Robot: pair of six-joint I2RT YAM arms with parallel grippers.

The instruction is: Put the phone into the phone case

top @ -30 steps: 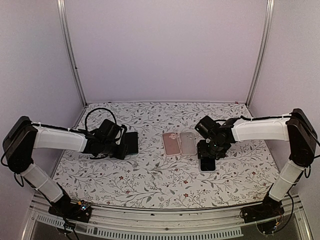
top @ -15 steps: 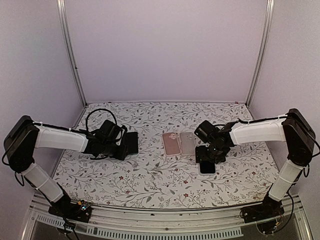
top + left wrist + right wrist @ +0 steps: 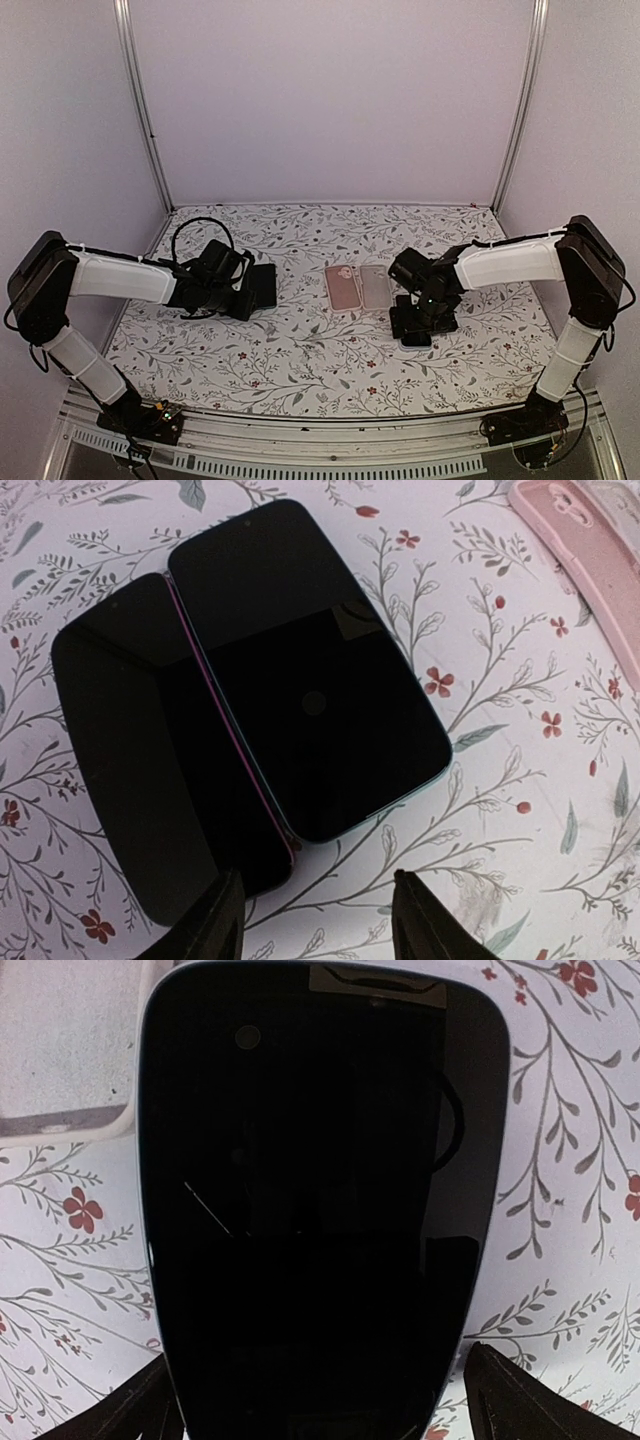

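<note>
Right wrist view: the right gripper (image 3: pixel 325 1396), jaws open astride the glossy black rectangular phone (image 3: pixel 320 1190) lying near-right of the translucent soft phone case (image 3: pixel 60 1050), is in the grasp step; next, probably close on its long edges.

The white, flower-printed desk (image 3: pixel 300 370) is taken in whole from above and behind the arm bases, facing the far wall. The left wrist view is aimed steeply down, close over a teal-edged glossy black phone (image 3: pixel 310 690) at the desk's left. A pink rubbery phone case (image 3: pixel 590 550), caught in its top right corner, is shared with the overhead view. The right wrist view is held nearer still, over a pale-rimmed black phone (image 3: pixel 310 1200).
</note>
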